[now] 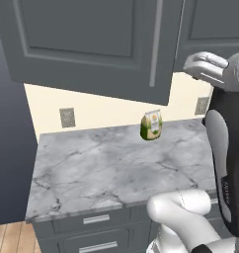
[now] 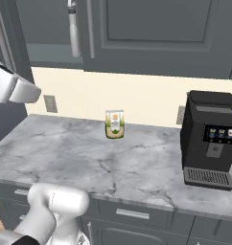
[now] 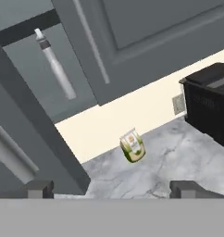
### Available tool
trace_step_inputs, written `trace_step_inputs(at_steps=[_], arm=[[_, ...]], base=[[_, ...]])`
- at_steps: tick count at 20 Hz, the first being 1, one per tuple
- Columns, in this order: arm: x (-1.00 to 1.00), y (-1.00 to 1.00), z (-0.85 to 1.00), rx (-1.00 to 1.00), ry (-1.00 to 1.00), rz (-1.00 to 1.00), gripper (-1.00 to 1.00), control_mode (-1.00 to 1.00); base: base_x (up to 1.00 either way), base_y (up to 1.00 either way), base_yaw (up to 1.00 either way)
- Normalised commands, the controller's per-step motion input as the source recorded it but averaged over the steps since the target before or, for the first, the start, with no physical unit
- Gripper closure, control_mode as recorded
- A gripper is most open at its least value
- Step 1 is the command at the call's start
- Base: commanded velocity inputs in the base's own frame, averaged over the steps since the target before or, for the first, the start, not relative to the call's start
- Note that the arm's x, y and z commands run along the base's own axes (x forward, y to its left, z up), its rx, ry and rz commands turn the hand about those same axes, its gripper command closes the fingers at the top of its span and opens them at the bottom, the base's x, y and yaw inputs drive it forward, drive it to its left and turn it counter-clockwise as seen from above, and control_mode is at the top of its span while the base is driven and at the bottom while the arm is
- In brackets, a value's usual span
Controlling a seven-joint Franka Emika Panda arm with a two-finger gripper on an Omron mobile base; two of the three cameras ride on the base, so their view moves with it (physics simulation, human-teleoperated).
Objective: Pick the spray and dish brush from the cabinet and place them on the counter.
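Reaching up for the spray (image 3: 56,69) – nothing gripped yet

Tool (image 3: 111,187) is held open and empty; spray is stood on the cabinet (image 3: 26,88) shelf, above the table (image 3: 178,157) – fingers should be lined up around its body, open door avoided.

End effector (image 3: 112,189) with fingertips wide apart, pouch (image 3: 133,146) standing on marble table (image 3: 178,152) just ahead, spray bottle (image 3: 54,65) in open cabinet (image 3: 35,88) up-left, coffee machine (image 3: 211,104) right
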Motion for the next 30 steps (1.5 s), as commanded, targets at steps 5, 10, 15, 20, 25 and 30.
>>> trace_step_inputs(at_steps=[5, 10, 15, 20, 25, 30], arm=[[0.04, -0.37, -0.01, 0.36, 0.09, 0.0, -1.0, -1.0], [0.34, -0.24, -0.07, 0.26, 0.26, 0.02, -1.0, -1.0], [0.32, -0.02, -0.11, 0.19, 0.19, 0.07, -1.0, -1.0], [0.36, -0.11, -0.06, 0.3, 0.08, 0.07, -1.0, -1.0], [0.29, -0.09, -0.11, 0.27, 0.0, 0.01, -1.0, -1.0], [0.36, 0.17, -0.05, 0.05, 0.01, 0.02, -1.0, -1.0]], base=[[0.0, 0.0, 0.0], [0.0, 0.0, 0.0], [0.0, 0.0, 0.0], [0.0, 0.0, 0.0], [0.0, 0.0, 0.0], [0.0, 0.0, 0.0]])
